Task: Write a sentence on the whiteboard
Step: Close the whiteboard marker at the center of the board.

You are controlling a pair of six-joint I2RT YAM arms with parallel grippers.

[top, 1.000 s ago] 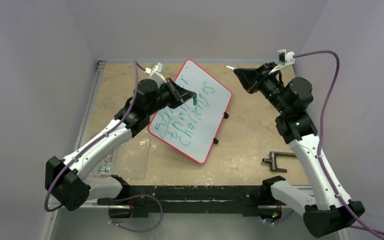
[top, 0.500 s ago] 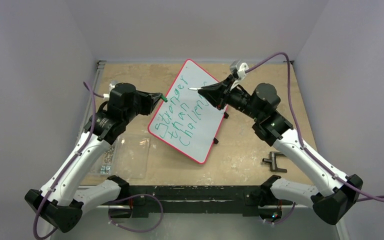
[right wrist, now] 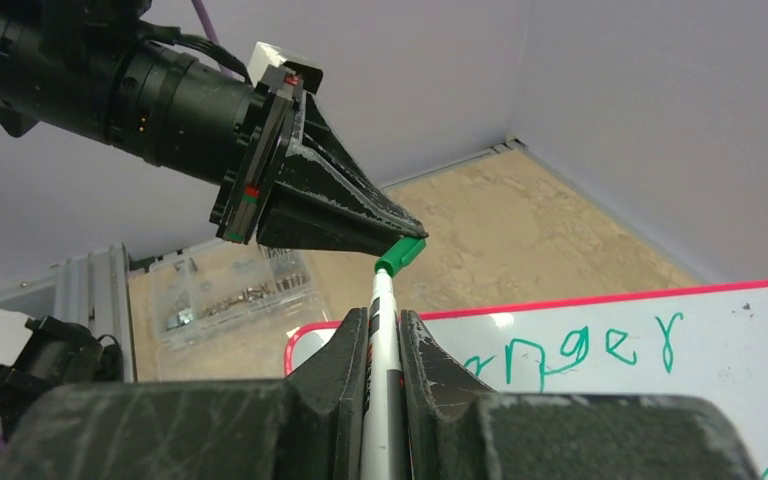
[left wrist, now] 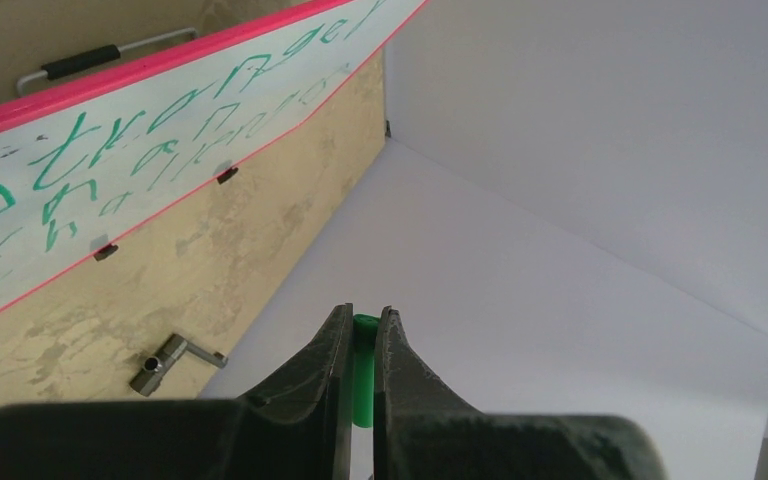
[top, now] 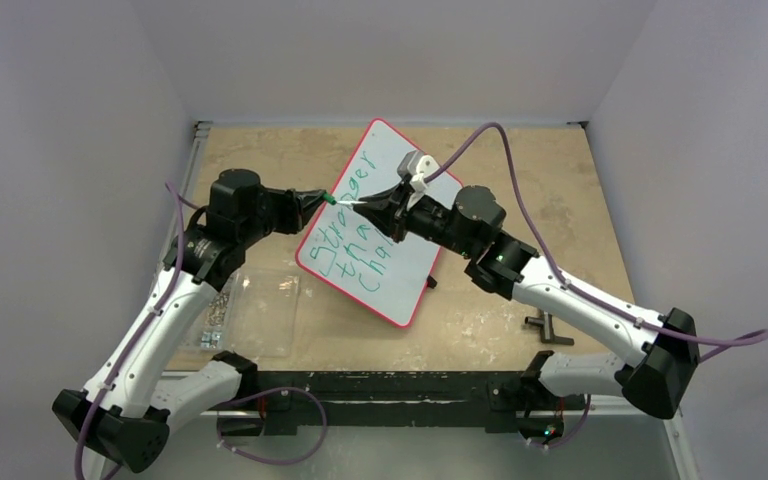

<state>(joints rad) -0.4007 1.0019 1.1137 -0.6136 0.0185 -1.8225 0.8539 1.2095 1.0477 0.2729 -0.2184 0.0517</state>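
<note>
Sentence (top: 352, 245) looks done on the whiteboard (top: 400, 290). Above it, left fingers (left wrist: 325, 370) pinch the green cap (right wrist: 401, 254), right fingers (right wrist: 345, 365) clamp the marker (right wrist: 382, 340), so I'd say only recapping's left.

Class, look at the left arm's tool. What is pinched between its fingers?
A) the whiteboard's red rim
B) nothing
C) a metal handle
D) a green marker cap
D: the left tool is shut on a green cap, near the marker in the right tool.
</note>
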